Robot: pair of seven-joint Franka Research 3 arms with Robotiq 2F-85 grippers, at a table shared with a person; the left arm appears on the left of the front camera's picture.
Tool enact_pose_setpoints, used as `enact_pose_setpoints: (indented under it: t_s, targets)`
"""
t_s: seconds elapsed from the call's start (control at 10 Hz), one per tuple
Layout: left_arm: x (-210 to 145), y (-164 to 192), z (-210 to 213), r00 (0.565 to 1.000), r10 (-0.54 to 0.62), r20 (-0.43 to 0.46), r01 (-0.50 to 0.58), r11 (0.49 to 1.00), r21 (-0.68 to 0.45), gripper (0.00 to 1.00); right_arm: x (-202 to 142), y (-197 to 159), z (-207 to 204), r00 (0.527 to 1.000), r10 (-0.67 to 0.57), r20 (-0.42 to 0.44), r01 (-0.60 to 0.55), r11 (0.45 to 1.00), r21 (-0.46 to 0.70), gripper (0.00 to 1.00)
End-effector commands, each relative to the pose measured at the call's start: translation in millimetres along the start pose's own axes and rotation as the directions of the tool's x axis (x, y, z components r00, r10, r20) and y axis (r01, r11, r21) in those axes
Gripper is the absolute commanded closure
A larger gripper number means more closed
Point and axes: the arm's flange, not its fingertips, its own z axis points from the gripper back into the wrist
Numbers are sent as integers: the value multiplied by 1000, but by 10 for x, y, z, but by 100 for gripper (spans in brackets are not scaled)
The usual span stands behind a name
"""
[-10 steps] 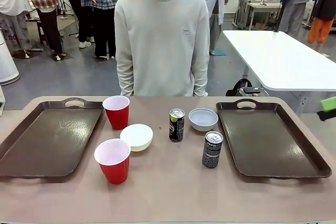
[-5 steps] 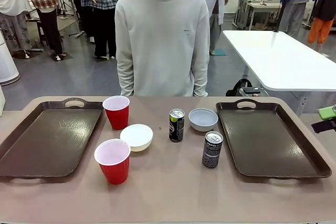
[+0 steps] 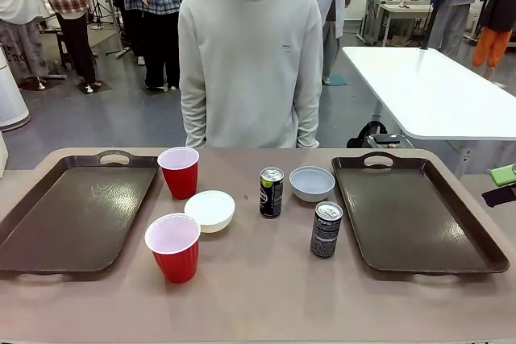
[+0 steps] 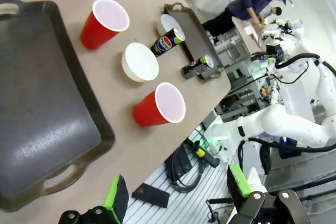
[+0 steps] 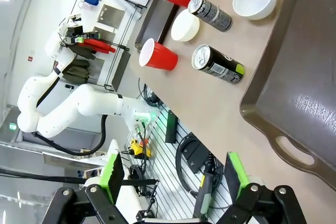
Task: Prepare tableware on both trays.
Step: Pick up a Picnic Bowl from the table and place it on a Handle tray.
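**Presently: tableware standing between the two trays, both grippers spread wide**

Surface: a tan table point(image 3: 258, 296) is carrying the left tray point(image 3: 72, 215) and the right tray point(image 3: 419, 215), both dark brown and glossy. All the tableware is sitting on the tabletop between them:
- far red cup point(image 3: 179, 172), just beside the left tray's far corner
- near red cup point(image 3: 173, 247)
- left bowl point(image 3: 210, 210), between the two cups
- far can point(image 3: 271, 192), near the middle
- right bowl point(image 3: 312, 183), close to the right tray
- near can point(image 3: 326, 230), upright, just beside the right tray

Room: a person point(image 3: 250, 62) in a pale sweatshirt is standing at the far edge. A white table point(image 3: 427, 90) is standing behind, with other people farther back.

Tools: the left gripper point(image 4: 176, 190) is hanging off the table beyond the left tray, jaws wide apart, touching nothing. The right gripper point(image 5: 173, 174) is hanging past the right tray's handle, equally wide and gripping nothing.
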Motion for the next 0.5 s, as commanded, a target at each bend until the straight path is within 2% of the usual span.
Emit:
enact_pose_setpoints:
  t_s: [0.0,0.4]
  targets:
    - [18,14,25,1000,-24,11,24,1000,-18,0,14,-10,-21,1000,22,13,-22,999,23,0]
    - [18,14,25,1000,-24,11,24,1000,-18,0,14,-10,-21,1000,22,13,-22,999,23,0]
